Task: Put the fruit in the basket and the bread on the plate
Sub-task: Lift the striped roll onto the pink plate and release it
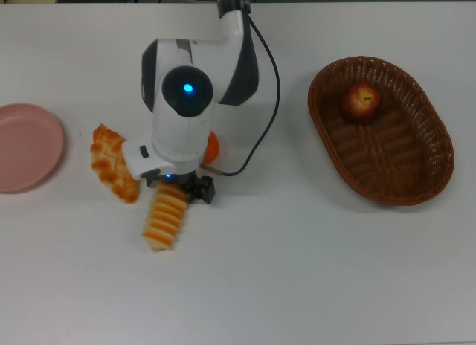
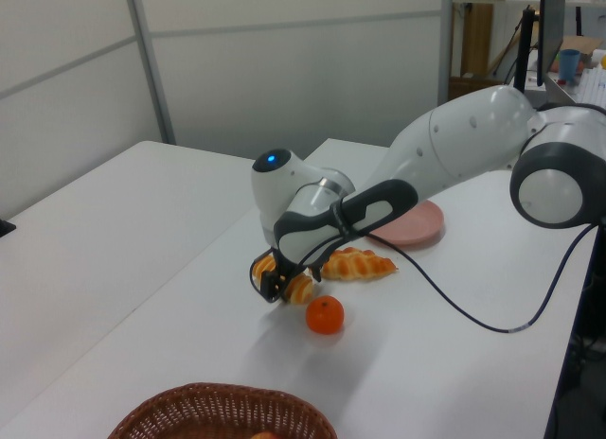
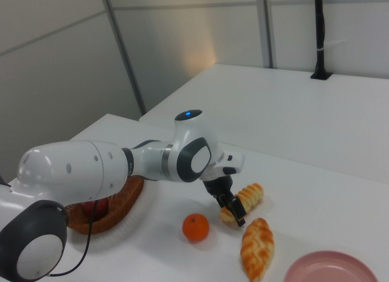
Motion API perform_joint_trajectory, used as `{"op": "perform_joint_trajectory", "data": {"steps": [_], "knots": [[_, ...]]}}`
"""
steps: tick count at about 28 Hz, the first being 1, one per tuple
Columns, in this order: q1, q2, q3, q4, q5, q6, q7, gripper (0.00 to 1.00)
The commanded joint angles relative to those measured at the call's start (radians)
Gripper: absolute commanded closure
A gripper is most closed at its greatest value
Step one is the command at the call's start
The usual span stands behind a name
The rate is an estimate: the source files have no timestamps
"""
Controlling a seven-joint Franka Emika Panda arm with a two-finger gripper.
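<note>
Jaws straddle striped loaf (image 1: 164,218), long axis near-vertical in top view.

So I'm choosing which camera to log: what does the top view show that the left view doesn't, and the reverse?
Only the top view shows the whole apple lying inside the basket; the left view catches just the basket's far rim, part of its inside and the apple's top edge. Only the left view shows the arm's upper links and the room behind. Both share the gripper at the striped loaf, the braided twist, the mandarin and the plate.
</note>
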Motion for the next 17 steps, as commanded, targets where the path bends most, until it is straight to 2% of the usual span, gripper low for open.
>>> {"op": "perform_joint_trajectory", "data": {"steps": [1,2,3,11,17], "knots": [[0.019,0.019,-0.007,0.013,-0.023,0.017,0.033,0.39],[0.018,0.019,-0.005,0.017,-0.020,0.017,0.036,0.89],[0.018,0.019,-0.005,0.025,-0.019,0.017,0.041,1.00],[-0.019,-0.012,-0.007,0.054,-0.002,0.017,0.038,1.00],[-0.083,-0.105,-0.007,0.054,0.062,0.012,0.029,1.00]]}}
